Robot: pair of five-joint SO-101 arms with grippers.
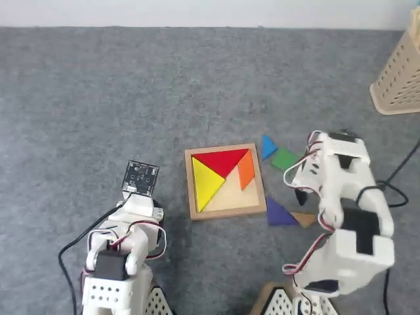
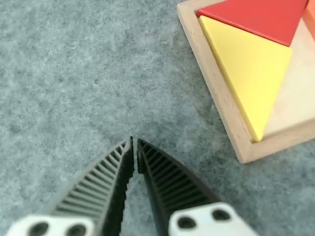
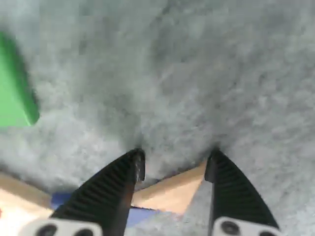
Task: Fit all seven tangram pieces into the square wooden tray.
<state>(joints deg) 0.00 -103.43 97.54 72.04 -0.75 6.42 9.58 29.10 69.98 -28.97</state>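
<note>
Ribbed black left end effector [image 2: 134, 142] hung w/ tips nearly shut over fuzzy grey surface [image 2: 74, 73], beside square wooden tray [image 2: 220, 91]. Right end effector [image 3: 174, 164] gaped wide astride tan triangle [image 3: 170, 194]. Tray held red triangle [image 2: 256, 17], yellow triangle [image 2: 251, 69], orange piece [image 1: 246, 170].

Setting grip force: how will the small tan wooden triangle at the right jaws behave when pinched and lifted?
Small tan wooden triangle: likely rigid and light, being a thin flat wood piece. Lying flat on the grey carpet, it shouldn't roll or tip, though its low edges leave little to grip. Its slanted sides may make it twist or slip when squeezed.
</note>
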